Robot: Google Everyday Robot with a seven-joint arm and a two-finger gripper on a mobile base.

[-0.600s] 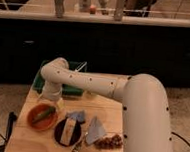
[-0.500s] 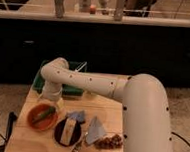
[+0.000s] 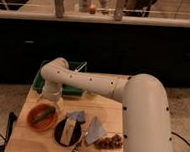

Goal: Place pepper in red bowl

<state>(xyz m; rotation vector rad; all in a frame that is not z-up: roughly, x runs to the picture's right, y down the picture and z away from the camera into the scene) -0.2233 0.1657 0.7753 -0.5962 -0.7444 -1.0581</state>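
The white arm (image 3: 88,82) is reaching across the wooden desk (image 3: 110,109) from the 4 o'clock side toward 10 o'clock, then bending down at the elbow. The hand (image 3: 51,98) is hanging just at the 12 o'clock edge of the red bowl (image 3: 32,119). It's mostly a pale blob from this angle, so honestly I can't tell if it's clenched or released.

The green pepper (image 3: 45,113) is lying inside the red bowl, slanting across the middle. It looks like it's resting there apart from the hand, but the view is murky right at that spot.

A green tray (image 3: 40,81) is sitting behind the arm at the bowl's 12 o'clock. At the bowl's 4 o'clock, just beside it, a dark plate (image 3: 59,135) is carrying a yellowish block (image 3: 69,131). A blue packet (image 3: 95,129) is lying at the plate's 3 o'clock, and a brown cluster of something small (image 3: 110,141) is sitting near the packet at its 4 o'clock, close to the arm's big base section.
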